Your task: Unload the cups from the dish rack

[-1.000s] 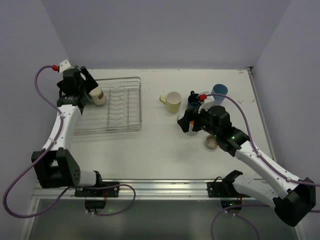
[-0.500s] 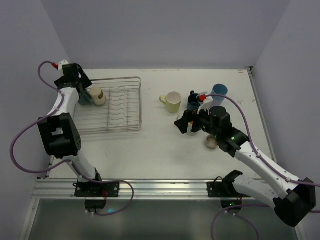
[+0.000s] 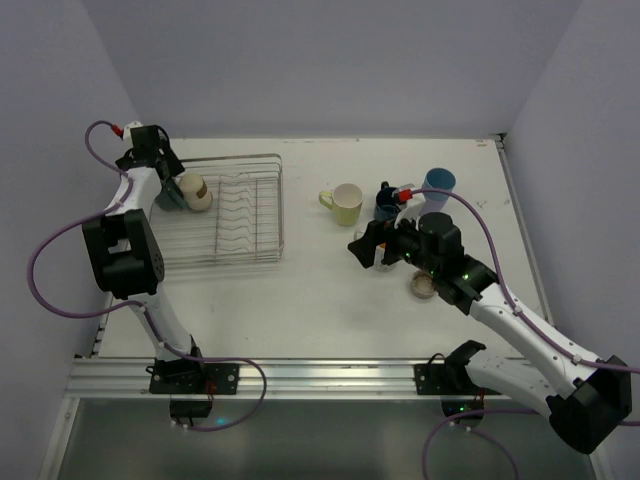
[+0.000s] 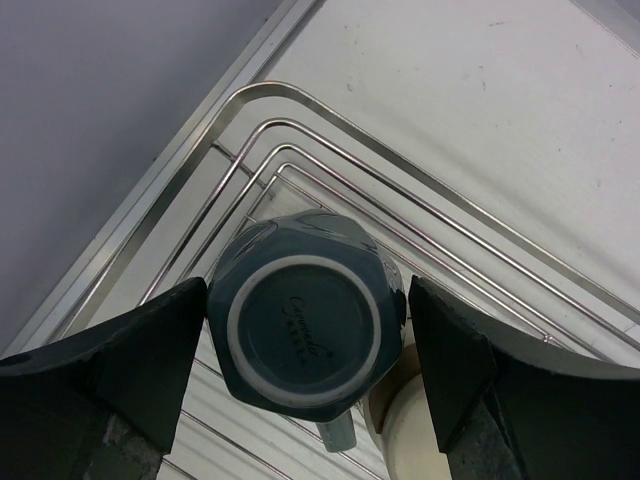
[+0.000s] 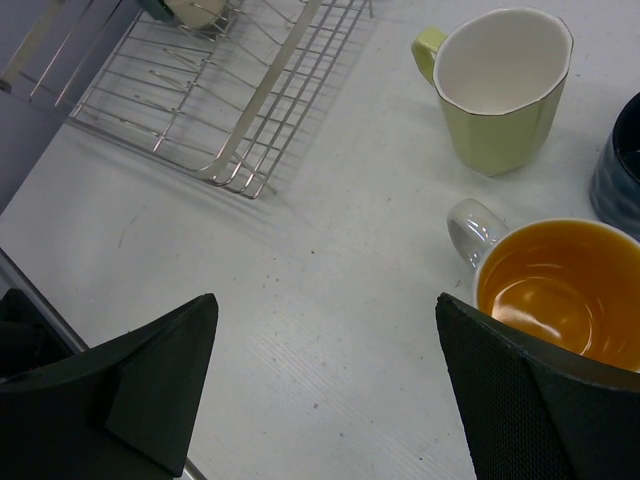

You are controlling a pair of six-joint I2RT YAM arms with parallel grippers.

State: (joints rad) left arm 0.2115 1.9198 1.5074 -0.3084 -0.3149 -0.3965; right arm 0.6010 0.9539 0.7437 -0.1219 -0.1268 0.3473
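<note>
The silver wire dish rack (image 3: 240, 215) stands at the table's far left. A dark teal cup (image 4: 305, 325) sits upside down in its far-left corner, with a tan cup (image 4: 415, 440) touching it. My left gripper (image 4: 308, 295) is open, its fingers close on either side of the teal cup; from above it is over that corner (image 3: 165, 180). My right gripper (image 5: 322, 310) is open and empty over bare table. An orange-inside white cup (image 5: 560, 290) stands by its right finger. A pale yellow mug (image 5: 500, 85) stands beyond it.
On the table right of the rack stand the pale yellow mug (image 3: 346, 203), a navy cup (image 3: 388, 200), a light blue cup (image 3: 438, 185) and a small pale cup (image 3: 424, 287). The rack's corner (image 5: 240, 170) lies ahead and left of my right gripper. The left wall is close to the rack.
My left gripper has come down at the rack's far-left corner over the teal cup. My right gripper has barely moved.
</note>
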